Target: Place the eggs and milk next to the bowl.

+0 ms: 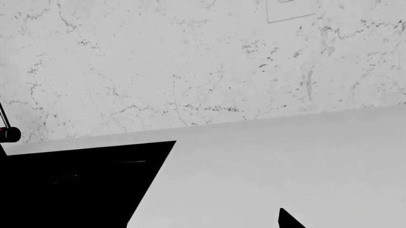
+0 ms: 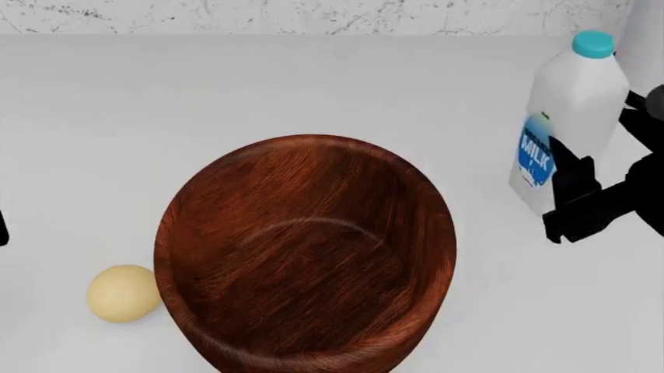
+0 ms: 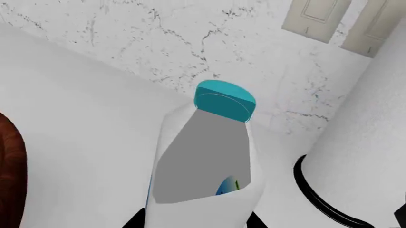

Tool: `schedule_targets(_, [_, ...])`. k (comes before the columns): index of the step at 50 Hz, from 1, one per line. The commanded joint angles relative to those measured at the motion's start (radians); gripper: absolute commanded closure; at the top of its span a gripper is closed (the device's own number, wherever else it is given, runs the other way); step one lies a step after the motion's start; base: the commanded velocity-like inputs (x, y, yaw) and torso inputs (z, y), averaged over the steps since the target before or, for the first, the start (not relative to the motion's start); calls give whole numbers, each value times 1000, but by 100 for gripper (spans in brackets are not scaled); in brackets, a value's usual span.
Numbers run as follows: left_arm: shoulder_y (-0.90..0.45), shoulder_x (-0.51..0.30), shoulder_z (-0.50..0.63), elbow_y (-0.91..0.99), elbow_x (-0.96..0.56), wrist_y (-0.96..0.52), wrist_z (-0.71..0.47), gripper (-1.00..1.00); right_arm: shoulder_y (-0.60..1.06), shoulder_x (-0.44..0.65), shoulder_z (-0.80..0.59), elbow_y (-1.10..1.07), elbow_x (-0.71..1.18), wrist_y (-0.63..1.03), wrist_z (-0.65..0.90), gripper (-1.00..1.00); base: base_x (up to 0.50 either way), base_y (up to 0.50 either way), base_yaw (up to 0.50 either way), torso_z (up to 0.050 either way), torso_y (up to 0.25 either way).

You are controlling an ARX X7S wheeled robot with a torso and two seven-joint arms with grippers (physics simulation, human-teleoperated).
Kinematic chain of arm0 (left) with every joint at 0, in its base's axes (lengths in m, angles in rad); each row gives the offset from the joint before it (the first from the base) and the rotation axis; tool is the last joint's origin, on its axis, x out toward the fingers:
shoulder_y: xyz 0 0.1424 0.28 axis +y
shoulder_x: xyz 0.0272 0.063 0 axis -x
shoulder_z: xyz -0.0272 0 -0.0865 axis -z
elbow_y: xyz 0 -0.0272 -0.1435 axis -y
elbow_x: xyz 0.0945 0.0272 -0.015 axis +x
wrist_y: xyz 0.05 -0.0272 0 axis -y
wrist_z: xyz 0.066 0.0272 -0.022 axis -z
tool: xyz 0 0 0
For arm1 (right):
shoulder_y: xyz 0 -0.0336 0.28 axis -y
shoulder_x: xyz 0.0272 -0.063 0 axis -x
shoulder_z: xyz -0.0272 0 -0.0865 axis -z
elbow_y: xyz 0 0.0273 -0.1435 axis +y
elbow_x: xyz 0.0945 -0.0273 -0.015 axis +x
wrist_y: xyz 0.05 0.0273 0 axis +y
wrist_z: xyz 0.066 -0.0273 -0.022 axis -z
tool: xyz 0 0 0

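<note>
While the right gripper (image 2: 565, 194) is pinching the milk (image 2: 565, 116) beside the bowl (image 2: 306, 256), it is needing release; the left gripper's state is hidden.

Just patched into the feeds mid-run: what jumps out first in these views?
The big reddish-brown wooden bowl fills the middle of the head view, with a pale yellow egg touching or nearly touching its left rim. To the bowl's right stands the milk jug, teal cap up, with the right claw closed around its lower body on the white counter.
</note>
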Motion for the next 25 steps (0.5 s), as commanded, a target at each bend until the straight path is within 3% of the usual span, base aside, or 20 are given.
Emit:
schedule_targets(1, [-8, -1, 2, -2, -1, -4, 1, -100, -28, 33, 19, -101, 40, 21, -63, 100, 0, 0, 0, 0, 10])
schedule_targets(25, [-7, -2, 4, -3, 1, 5, 6, -100, -122, 77, 66, -205, 129, 57, -117, 100, 0, 0, 0, 0, 1])
